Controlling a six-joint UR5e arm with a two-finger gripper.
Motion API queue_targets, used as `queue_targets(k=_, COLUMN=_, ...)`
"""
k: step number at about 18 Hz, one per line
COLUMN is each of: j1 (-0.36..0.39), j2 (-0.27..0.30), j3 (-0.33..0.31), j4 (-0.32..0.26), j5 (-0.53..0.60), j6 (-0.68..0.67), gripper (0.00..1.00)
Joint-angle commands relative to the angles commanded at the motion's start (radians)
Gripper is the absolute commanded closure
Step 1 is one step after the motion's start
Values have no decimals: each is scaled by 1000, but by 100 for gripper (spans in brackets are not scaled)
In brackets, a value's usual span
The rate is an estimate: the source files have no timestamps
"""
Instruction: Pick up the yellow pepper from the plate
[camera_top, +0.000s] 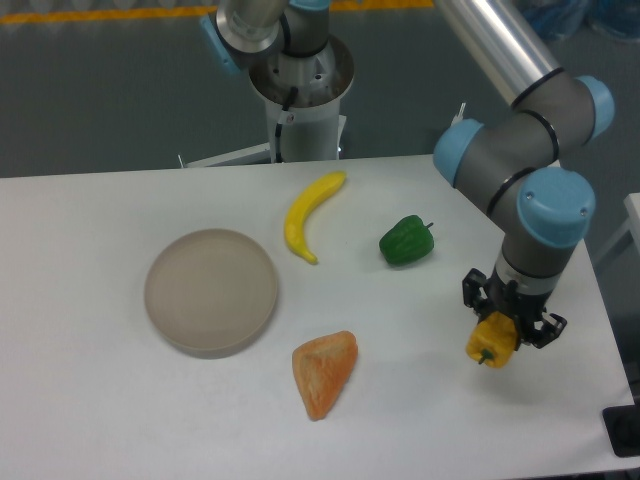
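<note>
Yellow pepper (491, 340) clamped in gripper (510, 322) at right of worktop (90, 410), well apart from bare plate (211, 290); pepper judged light, smooth, slippery; hold best taken across blocky body, not stem.

Robot lab: pedestal-mounted arm (520, 150), white table (90, 400).

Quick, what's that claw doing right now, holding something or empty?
Gripper: closed on the yellow pepper, far from the plate.
</note>
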Motion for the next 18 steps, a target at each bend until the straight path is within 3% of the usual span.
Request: queue_targets(k=18, j1=8, j2=2, j3=18, j4=-21, j5=-24, j6=16, gripper=95)
